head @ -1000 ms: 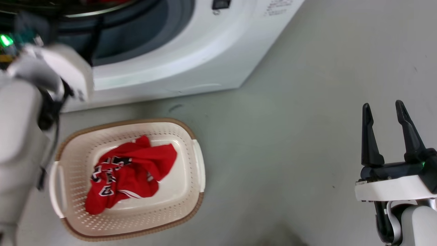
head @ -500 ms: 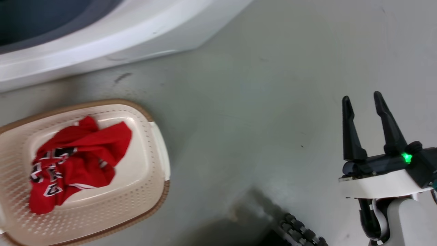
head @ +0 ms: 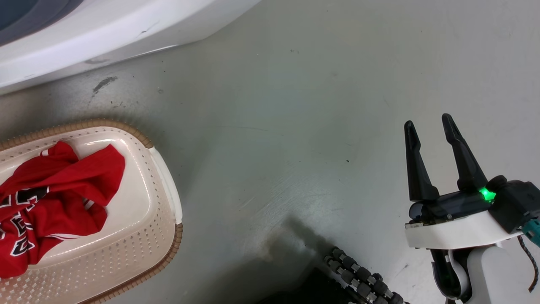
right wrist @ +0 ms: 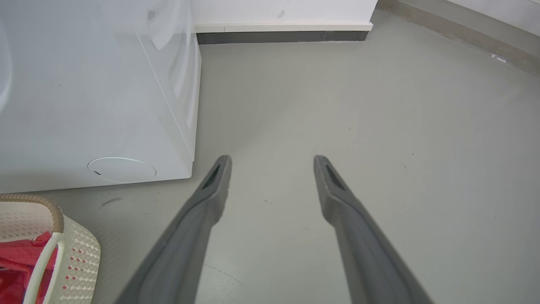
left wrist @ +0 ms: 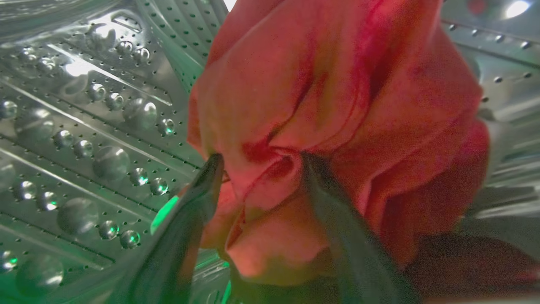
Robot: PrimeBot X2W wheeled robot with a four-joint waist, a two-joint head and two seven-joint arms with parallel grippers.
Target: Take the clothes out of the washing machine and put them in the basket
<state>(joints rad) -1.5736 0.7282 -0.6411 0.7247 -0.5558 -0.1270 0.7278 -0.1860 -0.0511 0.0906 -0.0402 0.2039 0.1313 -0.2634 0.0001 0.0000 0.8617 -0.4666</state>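
Observation:
A plain red garment (left wrist: 337,105) lies bunched against the perforated steel drum (left wrist: 93,126) of the washing machine (head: 105,29). My left gripper (left wrist: 261,160) is open inside the drum, its two dark fingers pushed into the cloth with a fold between them. The cream basket (head: 156,198) with its brown rim sits on the floor at the left and holds a red garment with black-and-white lettering (head: 50,202). Far to the right, my right gripper (head: 430,122) hangs open over bare floor with nothing in it. The right wrist view shows the washing machine's side (right wrist: 84,93) and the basket's corner (right wrist: 80,257).
Grey floor stretches between the basket and my right gripper. A black ribbed part of my base (head: 358,278) juts in at the bottom. A white wall with a dark skirting (right wrist: 278,33) runs behind the washing machine.
The head camera has swung right and down, so the washer and basket slid toward the picture's left edge and my left arm left the head view. The right gripper stays open.

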